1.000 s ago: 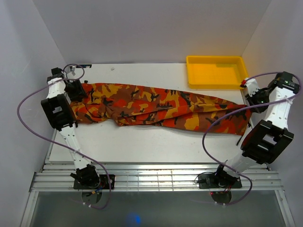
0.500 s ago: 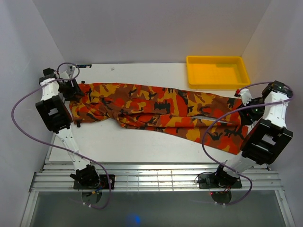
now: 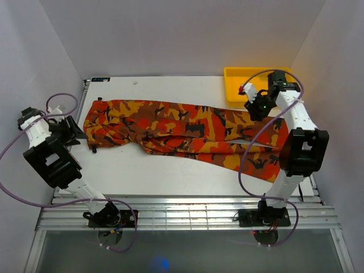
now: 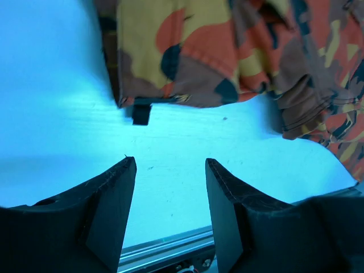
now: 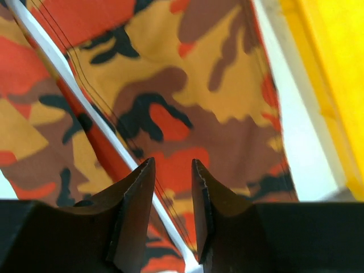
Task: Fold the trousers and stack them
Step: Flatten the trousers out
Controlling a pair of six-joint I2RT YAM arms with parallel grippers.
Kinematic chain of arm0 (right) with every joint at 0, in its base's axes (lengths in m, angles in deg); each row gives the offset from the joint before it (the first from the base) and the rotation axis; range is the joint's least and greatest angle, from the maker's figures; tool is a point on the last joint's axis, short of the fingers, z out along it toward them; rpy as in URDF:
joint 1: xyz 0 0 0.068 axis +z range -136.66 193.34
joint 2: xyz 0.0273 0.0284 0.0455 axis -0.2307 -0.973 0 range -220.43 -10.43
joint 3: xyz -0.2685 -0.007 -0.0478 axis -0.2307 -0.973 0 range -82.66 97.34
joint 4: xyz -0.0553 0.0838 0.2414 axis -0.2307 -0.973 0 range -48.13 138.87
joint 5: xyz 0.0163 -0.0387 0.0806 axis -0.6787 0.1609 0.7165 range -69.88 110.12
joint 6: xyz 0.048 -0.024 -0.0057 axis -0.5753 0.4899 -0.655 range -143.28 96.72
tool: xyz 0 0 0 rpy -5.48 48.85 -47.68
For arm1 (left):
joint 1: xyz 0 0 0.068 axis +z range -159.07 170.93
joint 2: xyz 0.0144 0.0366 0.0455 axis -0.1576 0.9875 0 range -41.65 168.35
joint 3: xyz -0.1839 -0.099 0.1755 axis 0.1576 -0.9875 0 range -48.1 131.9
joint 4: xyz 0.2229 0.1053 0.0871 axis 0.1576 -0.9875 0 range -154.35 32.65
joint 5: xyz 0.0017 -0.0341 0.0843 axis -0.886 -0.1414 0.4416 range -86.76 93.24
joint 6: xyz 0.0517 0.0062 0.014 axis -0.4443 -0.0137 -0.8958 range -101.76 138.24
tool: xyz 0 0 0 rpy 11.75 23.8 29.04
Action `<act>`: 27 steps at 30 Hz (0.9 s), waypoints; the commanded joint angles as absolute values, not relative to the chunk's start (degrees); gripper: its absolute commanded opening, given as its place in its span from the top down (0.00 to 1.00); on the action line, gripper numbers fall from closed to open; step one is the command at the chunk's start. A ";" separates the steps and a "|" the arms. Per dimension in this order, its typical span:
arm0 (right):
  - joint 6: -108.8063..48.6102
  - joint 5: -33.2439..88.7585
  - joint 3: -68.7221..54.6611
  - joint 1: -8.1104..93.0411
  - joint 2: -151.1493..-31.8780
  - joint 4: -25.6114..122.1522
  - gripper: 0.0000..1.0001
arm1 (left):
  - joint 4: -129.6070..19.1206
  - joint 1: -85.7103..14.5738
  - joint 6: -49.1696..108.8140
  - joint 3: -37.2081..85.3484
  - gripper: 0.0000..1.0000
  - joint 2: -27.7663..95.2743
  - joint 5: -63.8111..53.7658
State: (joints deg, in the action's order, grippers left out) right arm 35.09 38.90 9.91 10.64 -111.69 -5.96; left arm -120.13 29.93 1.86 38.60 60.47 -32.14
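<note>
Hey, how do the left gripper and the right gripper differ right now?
The left gripper hangs over bare table, just off one end of the trousers. The right gripper hangs above the fabric at the other end, beside the yellow tray. The left fingers stand wide apart, while the right fingers sit closer together. Both grippers are open and hold nothing.

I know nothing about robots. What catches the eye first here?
The loud orange, red and black camouflage trousers, spread lengthwise across the white table. A bright yellow tray sits at the far right corner. The left gripper and right gripper hover at opposite ends of the trousers, both open, holding nothing.
</note>
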 commanded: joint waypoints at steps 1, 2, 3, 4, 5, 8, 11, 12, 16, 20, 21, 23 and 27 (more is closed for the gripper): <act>29.81 38.93 12.96 13.24 -115.97 -3.17 0.62 | -122.03 32.76 -2.32 33.92 0.37 62.76 -35.51; 29.45 38.66 13.22 13.42 -116.77 -3.17 0.62 | -121.95 32.85 -3.02 33.12 0.39 62.85 -35.70; 28.84 38.31 13.22 16.12 -117.39 -2.99 0.62 | -121.60 32.94 -4.25 32.33 0.40 62.94 -35.96; 28.49 37.96 13.14 16.76 -118.18 -2.73 0.63 | -120.99 32.94 -4.61 30.93 0.40 63.02 -36.40; 28.14 38.05 12.96 17.11 -118.45 -2.38 0.63 | -120.20 32.94 -4.52 30.31 0.40 62.94 -36.57; 27.52 38.05 12.08 17.82 -118.80 -1.50 0.62 | -116.86 32.86 -4.44 28.64 0.42 63.55 -37.80; 28.22 36.12 10.33 18.70 -118.98 -0.80 0.63 | -113.34 32.77 -2.33 27.93 0.43 65.57 -38.16; 28.39 35.68 9.63 19.05 -119.15 -0.27 0.63 | -111.51 32.59 -1.45 28.01 0.43 66.36 -37.98; 28.84 33.74 8.39 19.84 -120.64 0.97 0.63 | -105.70 30.58 3.55 28.54 0.43 69.35 -35.36; 28.75 32.86 8.48 20.81 -122.75 2.37 0.63 | -98.58 25.75 6.90 27.75 0.42 69.88 -29.20; 28.75 32.51 8.65 20.98 -123.37 2.63 0.63 | -96.65 24.00 7.34 28.19 0.42 70.23 -28.32; 28.75 30.93 9.09 21.51 -125.65 2.81 0.63 | -95.23 22.93 9.18 28.89 0.43 71.28 -27.43; 28.84 27.07 10.32 21.95 -129.78 3.95 0.65 | -94.43 22.40 10.86 31.44 0.68 74.45 -29.89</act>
